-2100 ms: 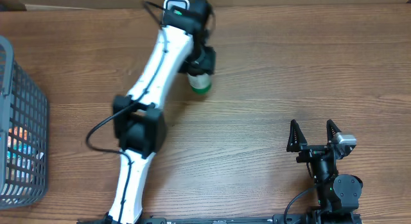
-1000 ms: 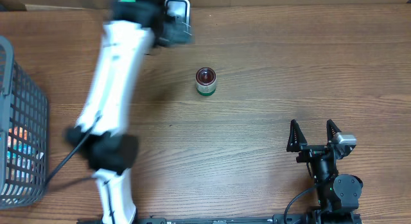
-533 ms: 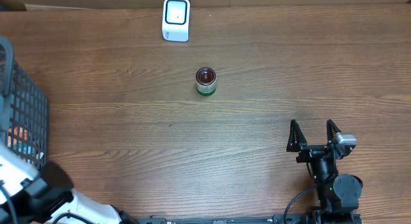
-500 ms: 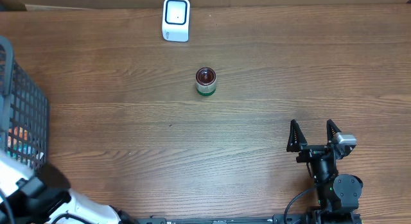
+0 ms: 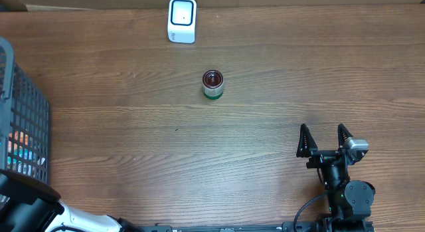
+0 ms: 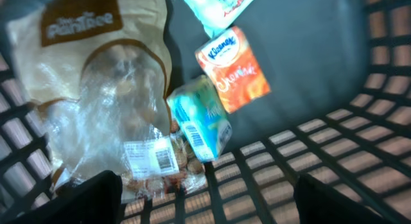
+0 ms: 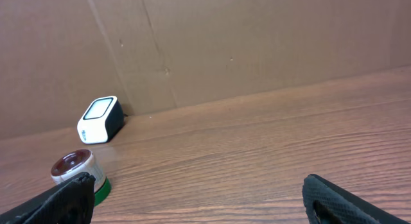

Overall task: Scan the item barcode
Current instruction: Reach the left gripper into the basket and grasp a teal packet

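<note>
The left end effector [image 6: 215,199] has swung away from the small jar [image 5: 212,84], which stands alone on the counter [image 5: 299,72] just near of the white scanner [image 5: 182,19]. It now hangs open over the basket [image 5: 26,119] at the far left. I judge that jar is done and another item is wanted. The right end effector [image 5: 325,140] sits open and empty. In the basket lie an orange "Kleenex" pack [image 6: 232,68], a teal pack [image 6: 200,118] and a bag [image 6: 96,83] with a barcode label [image 6: 153,158]; the bag's brand reads roughly "Pantree".

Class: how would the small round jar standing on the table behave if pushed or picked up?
The jar looks squat and stands upright, so a low push probably slides it rather than tips it. Knocked over, its round body would likely roll. Its sides look smooth, so it may slip.
</note>
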